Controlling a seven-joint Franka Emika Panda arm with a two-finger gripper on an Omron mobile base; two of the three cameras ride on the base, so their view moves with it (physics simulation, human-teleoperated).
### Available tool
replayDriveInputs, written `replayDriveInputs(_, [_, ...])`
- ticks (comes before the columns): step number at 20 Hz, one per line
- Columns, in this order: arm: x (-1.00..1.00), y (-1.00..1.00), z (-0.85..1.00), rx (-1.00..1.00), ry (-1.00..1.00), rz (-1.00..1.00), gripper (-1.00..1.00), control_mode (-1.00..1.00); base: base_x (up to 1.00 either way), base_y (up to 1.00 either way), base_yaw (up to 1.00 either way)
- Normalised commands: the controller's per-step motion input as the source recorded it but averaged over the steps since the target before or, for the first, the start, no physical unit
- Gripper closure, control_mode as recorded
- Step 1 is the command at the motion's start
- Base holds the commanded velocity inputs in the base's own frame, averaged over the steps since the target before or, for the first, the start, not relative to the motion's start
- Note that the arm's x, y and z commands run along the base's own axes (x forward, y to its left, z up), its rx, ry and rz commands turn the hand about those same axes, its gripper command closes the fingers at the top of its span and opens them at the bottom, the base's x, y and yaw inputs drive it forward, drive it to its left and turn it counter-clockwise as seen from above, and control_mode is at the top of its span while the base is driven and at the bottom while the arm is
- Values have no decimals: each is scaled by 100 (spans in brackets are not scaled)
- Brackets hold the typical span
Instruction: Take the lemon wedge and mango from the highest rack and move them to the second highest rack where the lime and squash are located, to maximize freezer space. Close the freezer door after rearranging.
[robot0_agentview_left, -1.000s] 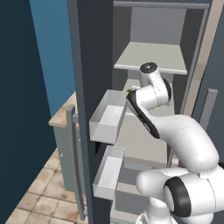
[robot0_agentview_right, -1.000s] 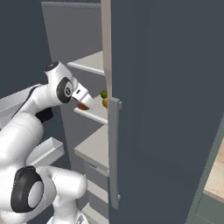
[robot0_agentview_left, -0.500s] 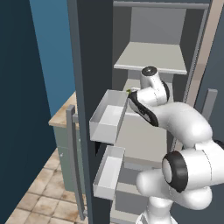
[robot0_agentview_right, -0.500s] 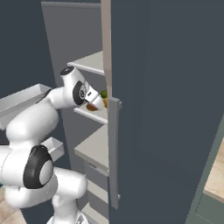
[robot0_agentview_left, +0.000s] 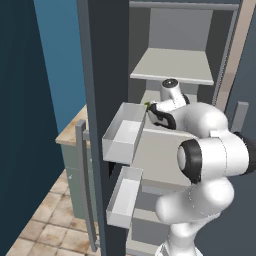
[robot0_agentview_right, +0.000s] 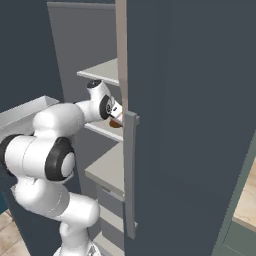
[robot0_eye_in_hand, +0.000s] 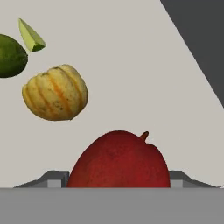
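Observation:
My gripper (robot0_eye_in_hand: 118, 177) is shut on the mango (robot0_eye_in_hand: 118, 159), a red fruit that sits between the two finger tips. Beyond it on the pale second highest rack (robot0_eye_in_hand: 131, 65) lie the squash (robot0_eye_in_hand: 55, 92), the dark green lime (robot0_eye_in_hand: 9, 56) and the lemon wedge (robot0_eye_in_hand: 30, 36). I cannot tell whether the mango touches the rack. From the right base, the gripper (robot0_agentview_right: 117, 117) reaches in over that rack (robot0_agentview_right: 102, 131) with the mango (robot0_agentview_right: 116, 123) at its tip, below the highest rack (robot0_agentview_right: 102, 72). The freezer door (robot0_agentview_left: 97, 100) stands open at the left.
Two clear white bins (robot0_agentview_left: 122, 132) (robot0_agentview_left: 122, 197) jut from the open door close beside my arm. A long grey bar handle (robot0_agentview_left: 82, 175) runs down the door. A closed dark door (robot0_agentview_right: 190, 125) with its handle (robot0_agentview_right: 130, 170) borders the cabinet on the right.
My arm has stretched deeper into the freezer, carrying the mango in over the rack toward the other fruits. The jaws have kept the same width.

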Motion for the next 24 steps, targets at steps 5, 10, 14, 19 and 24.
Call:
replayDriveInputs(5, [62,-26,-20,0,17,-3,100,-100,0,0,0])
replayDriveInputs(10, [49,-27,-32,2,8,0,100,-100,0,0,0])
replayDriveInputs(14, [47,-29,-40,7,0,0,-100,-100,0,0,0])
replayDriveInputs(19, [36,-17,-37,2,0,0,-100,-100,0,0,0])
replayDriveInputs(24, [3,0,-26,0,0,0,-100,-100,0,0,0])
